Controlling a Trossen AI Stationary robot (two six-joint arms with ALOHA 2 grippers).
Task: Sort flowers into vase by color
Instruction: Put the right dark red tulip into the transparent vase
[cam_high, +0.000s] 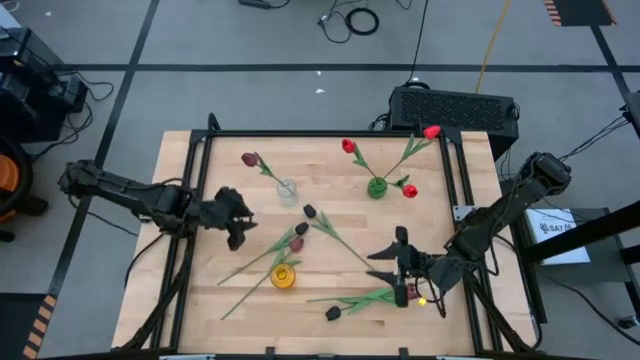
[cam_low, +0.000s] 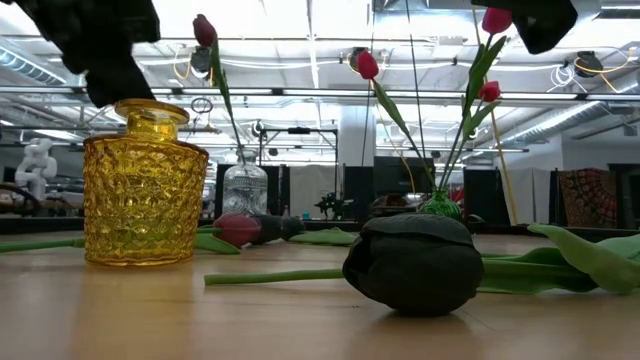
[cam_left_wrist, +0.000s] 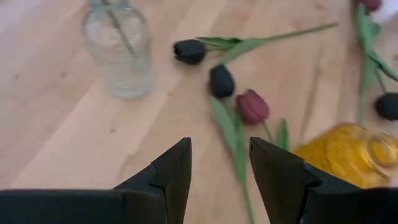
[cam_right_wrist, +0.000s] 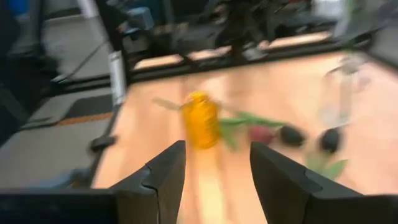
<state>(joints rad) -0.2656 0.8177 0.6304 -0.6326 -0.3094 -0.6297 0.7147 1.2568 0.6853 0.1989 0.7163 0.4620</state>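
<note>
Sorting is partly done. The green vase (cam_high: 377, 187) at the far right of the table holds three red tulips (cam_high: 348, 147), their heads fanned out above it. The clear glass vase (cam_high: 287, 190) near the table's middle holds one maroon tulip (cam_high: 249, 159). The yellow vase (cam_high: 283, 276), toward the near edge, appears empty.

Still loose on the wooden table (cam_high: 200, 270) — about five stems. Two near-black tulips (cam_left_wrist: 221, 80) and one maroon tulip (cam_left_wrist: 252, 106) lie with their heads clustered between the clear vase and the yellow vase, stems crossing. A further black tulip (cam_low: 415, 262) lies near the front edge, its green stem and leaves trailing toward the right arm. A small red object (cam_high: 403, 296) shows under the right gripper; whether it is another flower head cannot be told.

The left gripper (cam_left_wrist: 217, 163) hovers above the table just short of the clustered heads, jaws parted and holding nothing. The right gripper (cam_right_wrist: 216, 165) sits at the right front of the table, facing the yellow vase across the boards, jaws likewise apart and empty in its own view.

Judgement: under half the flowers are placed; the dark and maroon stems remain, and no black tulip is yet in a vase.
</note>
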